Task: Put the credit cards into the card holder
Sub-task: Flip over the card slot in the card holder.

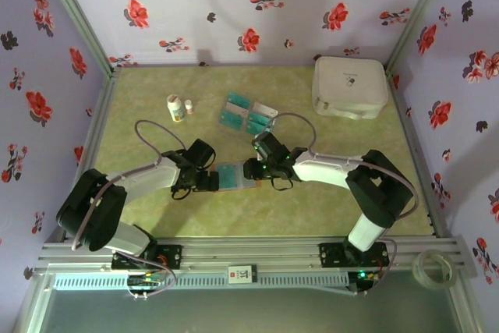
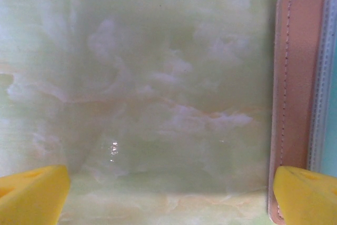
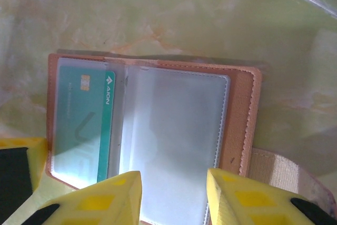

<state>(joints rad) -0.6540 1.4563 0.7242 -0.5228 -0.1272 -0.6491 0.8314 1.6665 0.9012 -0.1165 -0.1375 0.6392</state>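
Observation:
The reddish-brown card holder lies open on the table between my two grippers. In the right wrist view the card holder shows clear sleeves, and a teal credit card sits in its left sleeve. My right gripper hovers open over the empty right sleeve, with nothing between the fingers. My left gripper is open over bare table, and the card holder's edge lies by its right finger. Several loose teal credit cards lie farther back on the table.
Two small white bottles stand at the back left. A large white rounded case sits in the back right corner. A tape roll lies off the table at the near right. Floral walls enclose the table.

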